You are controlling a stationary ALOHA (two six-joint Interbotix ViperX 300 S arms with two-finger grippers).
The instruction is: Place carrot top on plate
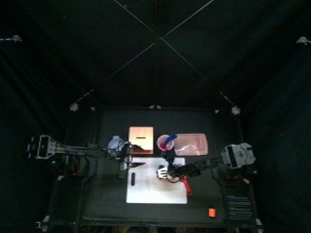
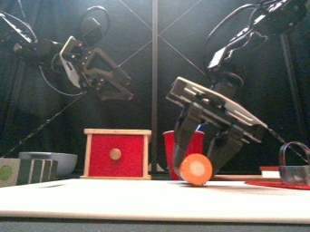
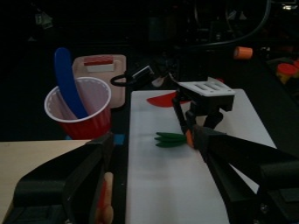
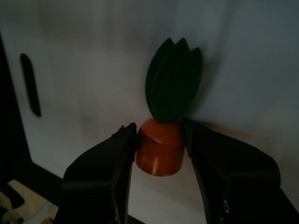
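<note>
On the white rectangular cutting board (image 3: 176, 166) lies the carrot top (image 4: 163, 105), a short orange stub with dark green leaves. The right gripper (image 4: 160, 149) pinches the orange stub between its black jaws; the left gripper (image 3: 152, 188) hangs spread apart.

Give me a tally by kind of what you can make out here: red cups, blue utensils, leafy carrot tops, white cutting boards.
red cup: 1
blue utensil: 1, standing in the cup
leafy carrot top: 1, gripped by the right gripper
white cutting board: 1
Total: 4
</note>
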